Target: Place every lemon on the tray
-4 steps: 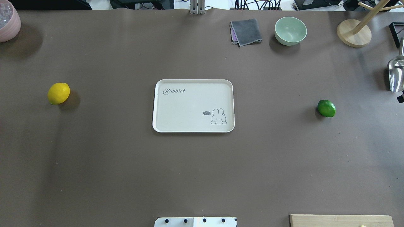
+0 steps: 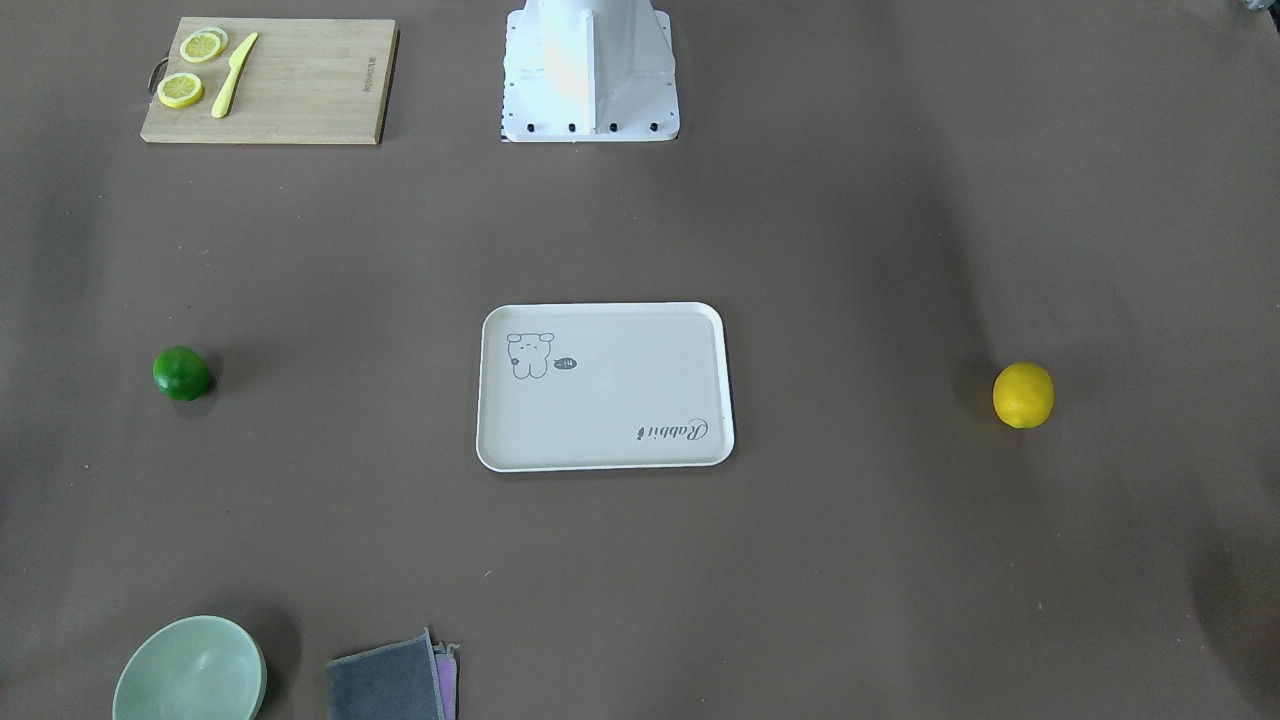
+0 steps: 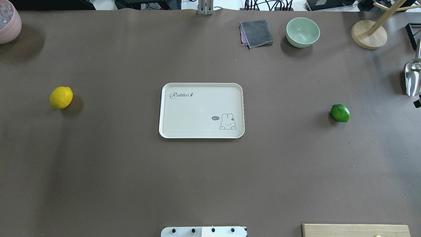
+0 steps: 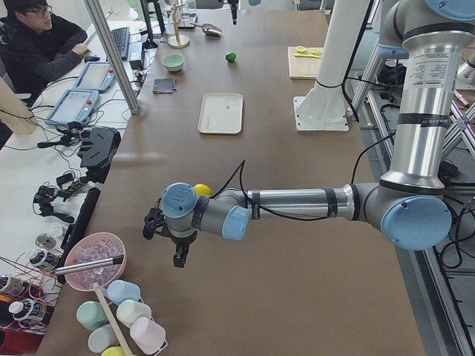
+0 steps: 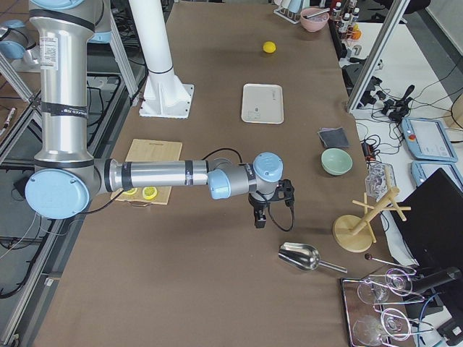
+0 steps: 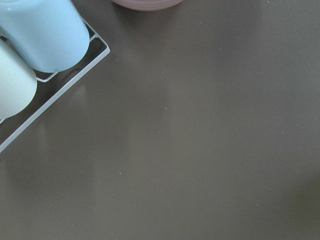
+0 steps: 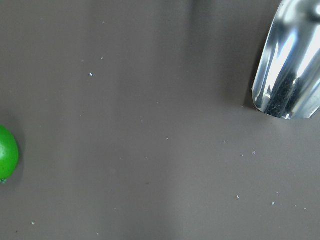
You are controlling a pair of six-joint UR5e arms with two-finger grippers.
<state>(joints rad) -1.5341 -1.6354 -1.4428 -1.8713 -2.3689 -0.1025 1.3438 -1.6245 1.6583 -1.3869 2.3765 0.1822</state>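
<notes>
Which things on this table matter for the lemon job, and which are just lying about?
Job: yellow lemon, green lemon, tray.
Lying about: green bowl, grey cloth, cutting board, lemon slices, knife, metal scoop, wooden stand, pink bowl.

Silver tubular arms (image 4: 289, 202) wearing pale-blue joint caps (image 4: 414, 222), black cables (image 4: 243, 172) trailing alongside, white pedestal (image 2: 590, 60) showing dark screws (image 2: 572, 128).

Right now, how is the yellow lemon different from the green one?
The yellow lemon is bright yellow; the green lemon is glossy dark green. The yellow lemon lies on the robot's left of the tray, the green lemon on its right. The yellow lemon looks slightly bigger than the green lemon. Both rest on the bare table, off the tray.
</notes>
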